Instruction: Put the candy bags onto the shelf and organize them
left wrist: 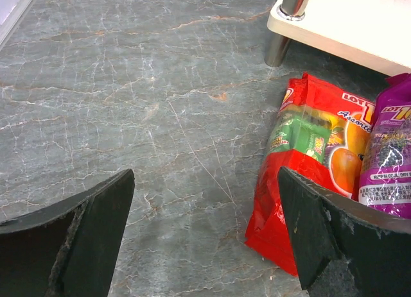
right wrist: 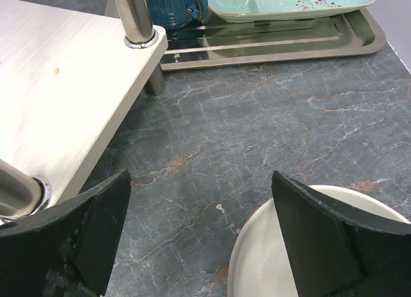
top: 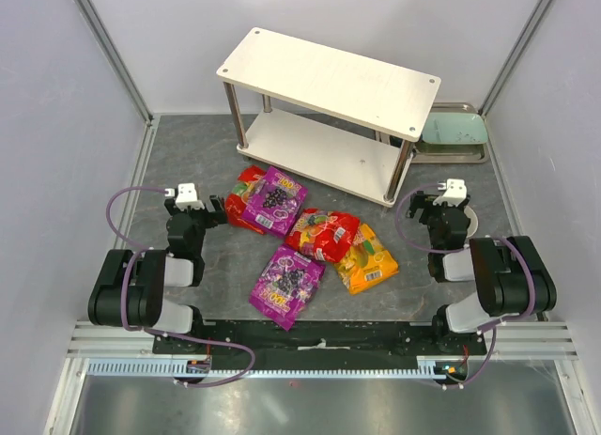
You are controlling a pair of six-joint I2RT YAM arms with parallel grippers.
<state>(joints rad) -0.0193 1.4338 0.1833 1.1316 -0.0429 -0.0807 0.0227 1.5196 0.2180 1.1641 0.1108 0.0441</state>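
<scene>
The shelf stands at the back centre, both cream boards bare. Five candy bags lie on the table in front of it: a red bag partly under a purple bag, a second red bag, an orange bag and a second purple bag. My left gripper is open and empty, just left of the red and purple pair. In the left wrist view the gripper is open over bare table, with the red bag by its right finger. My right gripper is open and empty.
A pale green tray sits on a metal tray behind the shelf's right end. A white plate lies under my right gripper. The shelf's lower board and leg are to its left.
</scene>
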